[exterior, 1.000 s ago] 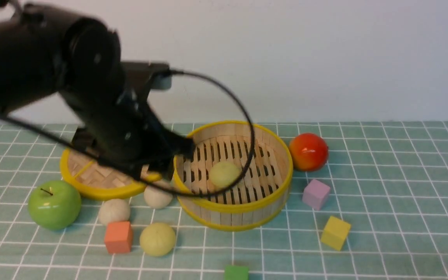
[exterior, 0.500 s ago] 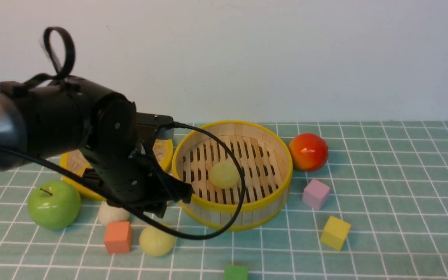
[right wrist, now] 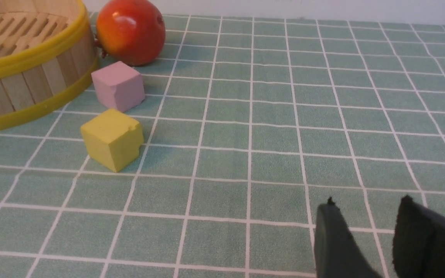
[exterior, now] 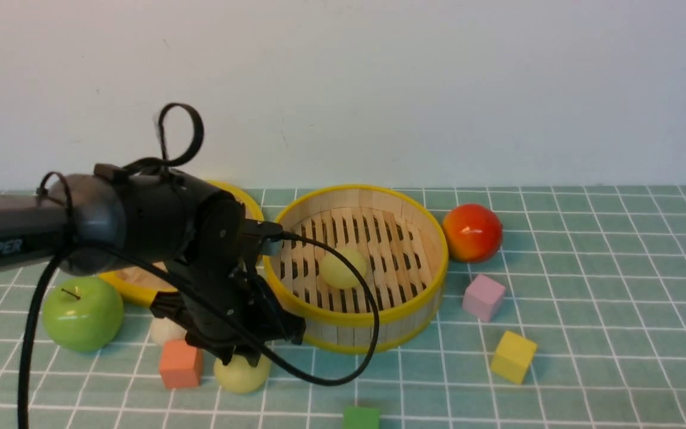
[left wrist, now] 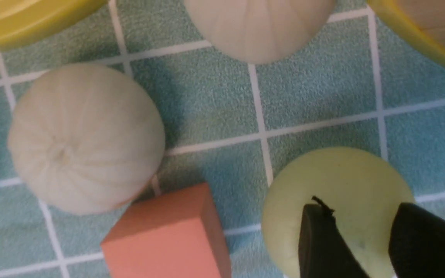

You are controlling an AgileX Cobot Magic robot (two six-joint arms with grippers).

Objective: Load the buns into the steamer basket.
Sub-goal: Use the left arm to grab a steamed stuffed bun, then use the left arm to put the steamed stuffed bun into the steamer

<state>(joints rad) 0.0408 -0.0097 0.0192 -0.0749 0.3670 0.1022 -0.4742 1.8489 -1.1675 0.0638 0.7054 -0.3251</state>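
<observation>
The steamer basket [exterior: 379, 322] is showing bare pale wood slats between smooth yellow rims, while the buns [left wrist: 85, 137] are looking matt, the off-white ones faintly pleated. The green apple [exterior: 83, 313] and red fruit [exterior: 472, 232] are shining glossy, and the checked cloth [left wrist: 214, 100] is lying rough and nappy.

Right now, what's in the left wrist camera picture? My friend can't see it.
Two black jaws, a gap between them, are right over a pale yellow-green bun on a green checked cloth. Near it lie two off-white buns and an orange cube, and the steamer basket shows a bit of its yellow rim.
</observation>
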